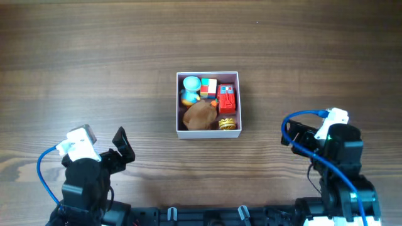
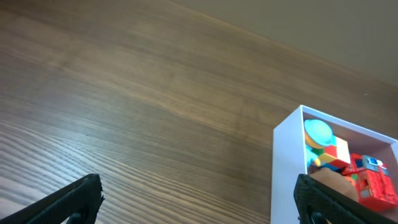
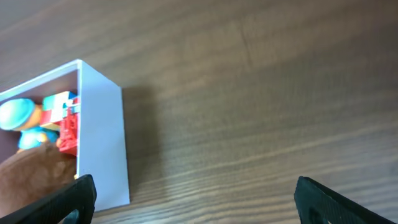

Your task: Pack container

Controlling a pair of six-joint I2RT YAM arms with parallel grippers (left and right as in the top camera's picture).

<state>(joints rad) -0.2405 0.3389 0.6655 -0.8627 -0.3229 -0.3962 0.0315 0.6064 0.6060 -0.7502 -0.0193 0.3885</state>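
Observation:
The container, a square white box with a pink inside, stands at the middle of the table. It holds a blue-capped figure, a multicolour cube, a red toy, a brown plush and a small gold piece. My left gripper is open and empty, raised at the front left, away from the box. My right gripper is open and empty at the front right. The left wrist view shows the left gripper with the container to its right. The right wrist view shows the right gripper with the container to its left.
Bare wood-grain table surrounds the box on all sides. Blue cables loop from the wrist cameras of both arms.

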